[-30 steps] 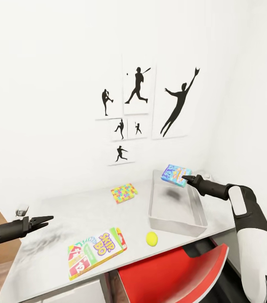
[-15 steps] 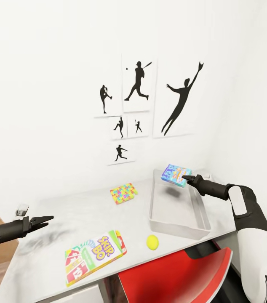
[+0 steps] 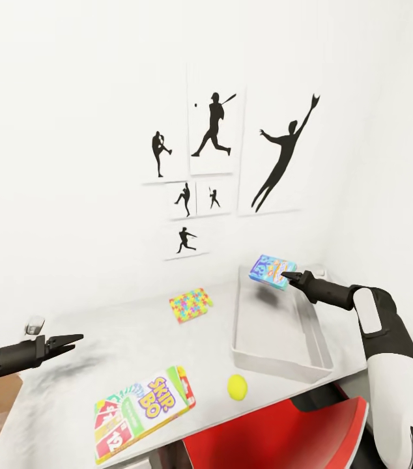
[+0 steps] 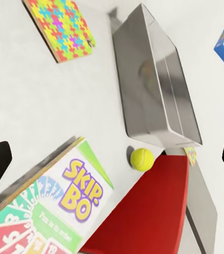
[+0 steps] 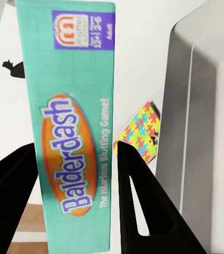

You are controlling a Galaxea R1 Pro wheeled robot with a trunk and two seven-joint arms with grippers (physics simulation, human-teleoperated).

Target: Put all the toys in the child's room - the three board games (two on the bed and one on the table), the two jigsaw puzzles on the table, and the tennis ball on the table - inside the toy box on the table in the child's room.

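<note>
The pale surface carries the grey toy box, a SKIP-BO game, a puzzle square and a tennis ball lying just beside the box's near wall. The right claw is clenched on a blue game box held above the toy box's far end. Best lower it level before letting go. The left claw hangs spread and empty.

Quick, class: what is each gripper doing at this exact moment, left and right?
Left gripper: open, holding nothing, above the table.
Right gripper: fingers closed on the blue board game, held over the toy box.
</note>
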